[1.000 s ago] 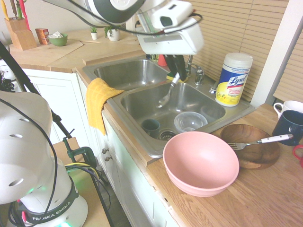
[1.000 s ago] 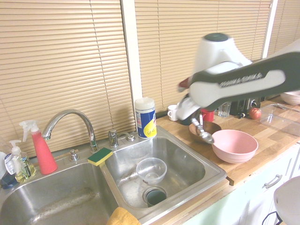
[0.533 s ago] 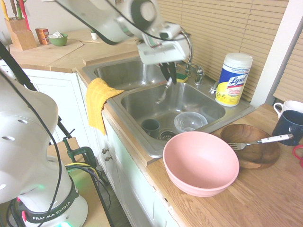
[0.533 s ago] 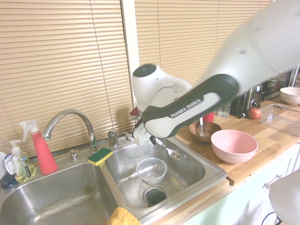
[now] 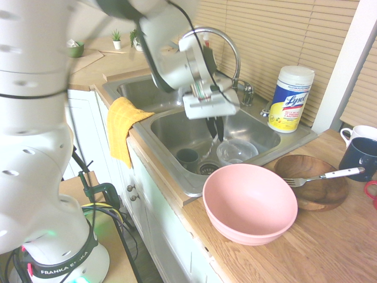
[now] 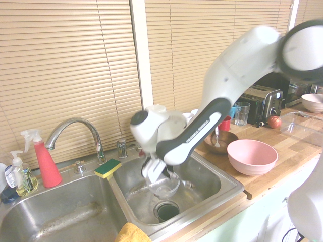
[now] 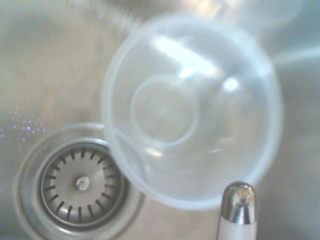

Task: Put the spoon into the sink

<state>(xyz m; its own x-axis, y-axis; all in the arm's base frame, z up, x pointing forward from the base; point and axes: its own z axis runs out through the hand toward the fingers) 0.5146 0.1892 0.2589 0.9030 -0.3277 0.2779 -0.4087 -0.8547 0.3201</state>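
Hanging low over the sink [image 5: 168, 132], the gripper [image 5: 215, 130] has its fingers closed on the spoon [image 5: 210, 147] in the first exterior view, clear bowl [image 5: 237, 151] near it! Second exterior view: the spoon's head shows inside the basin's walls, pink bowl [image 6: 252, 157] on the counter to the right. Wrist view: a handle end, drain [image 7: 83, 183] beside the clear bowl.

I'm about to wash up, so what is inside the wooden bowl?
A fork's tined end rests in the wooden bowl; the pink bowl hides part of its near side.
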